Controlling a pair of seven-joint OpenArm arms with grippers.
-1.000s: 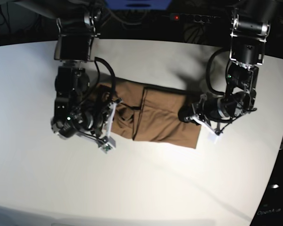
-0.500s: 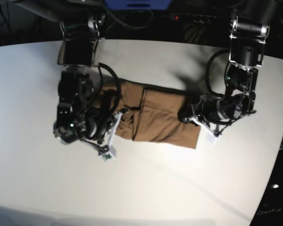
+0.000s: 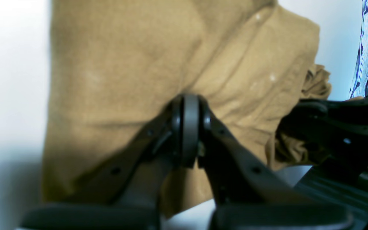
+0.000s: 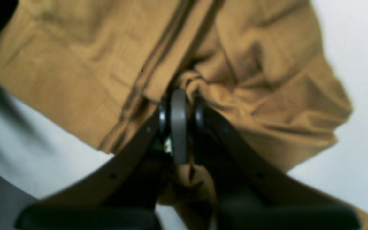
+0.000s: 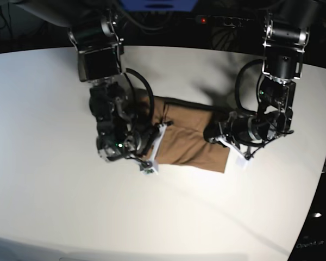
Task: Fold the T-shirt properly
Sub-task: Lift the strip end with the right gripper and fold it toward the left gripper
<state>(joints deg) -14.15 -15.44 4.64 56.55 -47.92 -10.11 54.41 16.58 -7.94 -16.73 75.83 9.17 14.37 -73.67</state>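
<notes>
The brown T-shirt (image 5: 193, 142) lies partly folded on the white table (image 5: 43, 174). My right gripper (image 5: 164, 126), on the base view's left, is shut on a bunched end of the shirt and holds it over the shirt's middle. In the right wrist view the fingertips (image 4: 178, 99) pinch gathered cloth (image 4: 254, 64). My left gripper (image 5: 211, 132) is shut on the shirt's right edge. In the left wrist view its gripper (image 3: 185, 103) presses into smooth cloth (image 3: 117, 64). No white tag shows.
The right arm's dark body (image 3: 334, 127) shows at the right of the left wrist view, close to the shirt's far end. Cables and dark equipment (image 5: 217, 22) line the table's back edge. The table's curved right edge (image 5: 320, 179) lies beyond the left arm.
My right gripper has moved rightward across the table, carrying the shirt's left end over the middle, so the visible shirt is shorter. My left gripper has barely moved.
</notes>
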